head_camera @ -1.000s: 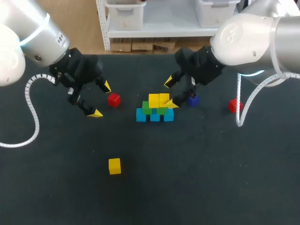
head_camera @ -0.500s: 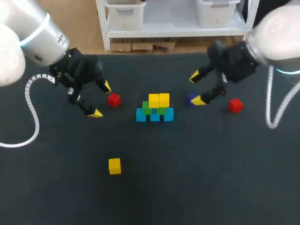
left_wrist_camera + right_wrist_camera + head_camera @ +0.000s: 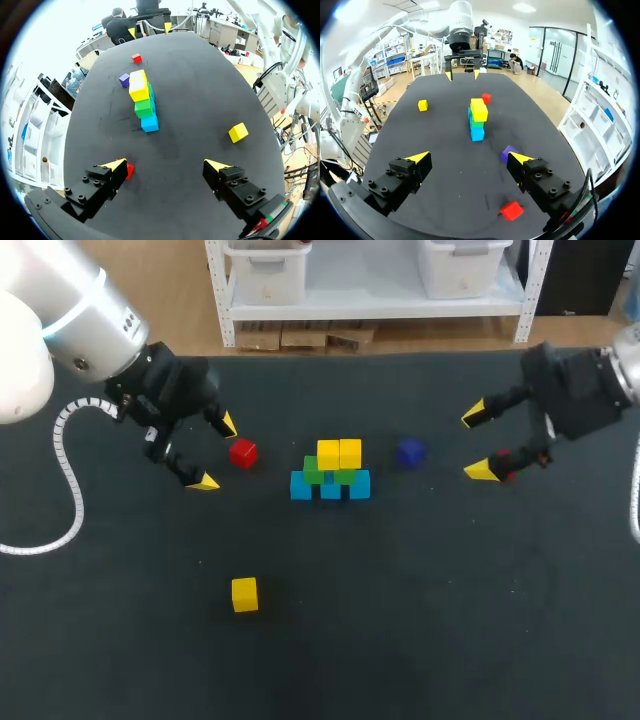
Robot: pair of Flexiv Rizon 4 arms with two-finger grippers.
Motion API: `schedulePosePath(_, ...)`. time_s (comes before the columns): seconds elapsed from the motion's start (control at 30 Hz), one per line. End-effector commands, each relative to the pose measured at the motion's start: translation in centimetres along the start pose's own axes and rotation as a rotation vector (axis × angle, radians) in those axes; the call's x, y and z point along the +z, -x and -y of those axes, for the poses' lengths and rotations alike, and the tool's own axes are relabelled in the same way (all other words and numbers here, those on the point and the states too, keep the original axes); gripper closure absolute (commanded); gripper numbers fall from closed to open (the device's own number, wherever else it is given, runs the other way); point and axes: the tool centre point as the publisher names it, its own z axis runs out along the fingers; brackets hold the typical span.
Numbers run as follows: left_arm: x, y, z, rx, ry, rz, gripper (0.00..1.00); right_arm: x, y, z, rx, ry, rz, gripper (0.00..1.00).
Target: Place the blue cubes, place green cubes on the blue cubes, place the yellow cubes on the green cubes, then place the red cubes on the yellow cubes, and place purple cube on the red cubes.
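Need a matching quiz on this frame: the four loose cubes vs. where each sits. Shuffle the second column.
1. purple cube
2. loose yellow cube
3. left red cube
4. right red cube

a. by a finger of the open right end effector
b. beside the open left end effector
c. alone, on the robot's side of the stack
d. between stack and right end effector

Pairs: 1-d, 2-c, 3-b, 4-a
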Motion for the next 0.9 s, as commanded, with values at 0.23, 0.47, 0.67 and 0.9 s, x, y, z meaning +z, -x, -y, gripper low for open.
schedulePosePath(0.23,0.1,-0.1,0.3,0.001,-0.005,-0.003,0.0,-0.7,-0.4,-0.6,-0.021,0.035,-0.04,0.0)
schedulePosePath(0.47,0.2,0.6,3.9,-0.025,0.004,-0.025,0.0,-0.7,-0.4,-0.6,-0.021,0.035,-0.04,0.0)
schedulePosePath(0.67,0.1,1.8,7.6,-0.086,0.045,-0.025,0.0,-0.7,-0.4,-0.6,-0.021,0.035,-0.04,0.0)
schedulePosePath(0.9,1.7,3.5,12.1,-0.195,0.105,-0.001,0.0,-0.7,-0.4,-0.6,-0.021,0.035,-0.04,0.0)
